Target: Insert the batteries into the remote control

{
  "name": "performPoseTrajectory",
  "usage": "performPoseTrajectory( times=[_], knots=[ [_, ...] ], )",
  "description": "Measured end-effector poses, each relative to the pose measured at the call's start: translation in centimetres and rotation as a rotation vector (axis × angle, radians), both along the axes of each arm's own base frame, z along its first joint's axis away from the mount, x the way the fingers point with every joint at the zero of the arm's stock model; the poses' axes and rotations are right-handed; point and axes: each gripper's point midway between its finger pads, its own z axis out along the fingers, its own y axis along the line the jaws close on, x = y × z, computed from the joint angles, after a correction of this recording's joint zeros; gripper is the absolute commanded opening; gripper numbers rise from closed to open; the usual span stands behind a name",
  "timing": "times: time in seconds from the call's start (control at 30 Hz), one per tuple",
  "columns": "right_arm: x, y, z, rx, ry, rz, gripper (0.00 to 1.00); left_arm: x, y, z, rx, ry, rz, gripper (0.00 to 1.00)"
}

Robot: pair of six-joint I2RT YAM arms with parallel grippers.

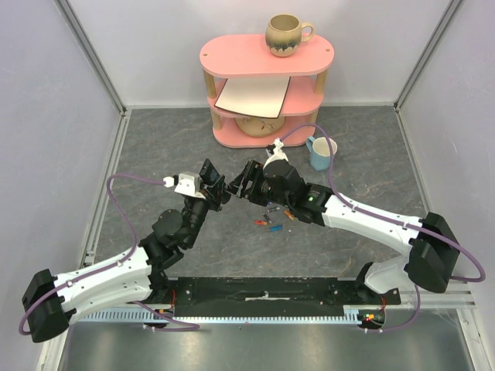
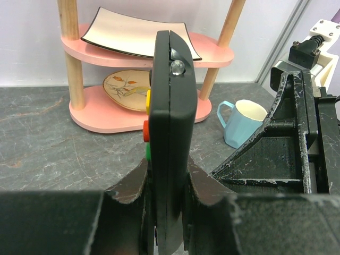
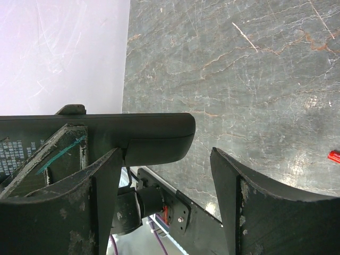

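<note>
My left pincer (image 2: 167,183) pinches the slim black rectangular remote control (image 2: 169,106) near one end. It holds the remote upright on its edge, raised above the grey stone-patterned table (image 1: 155,147), with the yellow, red and green buttons facing left in the wrist view. My right pincer (image 3: 164,175) is spread wide and holds nothing. One finger (image 3: 103,186) sits right by the remote's rounded end, but I cannot tell whether they touch. The tiny blue, red-orange and dark cylindrical batteries (image 1: 271,226) lie loose on the table under my right arm, apart from the remote.
</note>
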Motion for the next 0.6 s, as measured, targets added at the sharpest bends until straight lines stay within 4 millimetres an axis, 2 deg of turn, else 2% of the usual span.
performPoseTrajectory(
  times=[0.6],
  knots=[
    [0.03, -0.55, -0.21, 0.004, 0.0, -0.005, 0.74, -0.13, -0.1, 0.22, 0.013, -0.013, -0.003, 0.02]
  ],
)
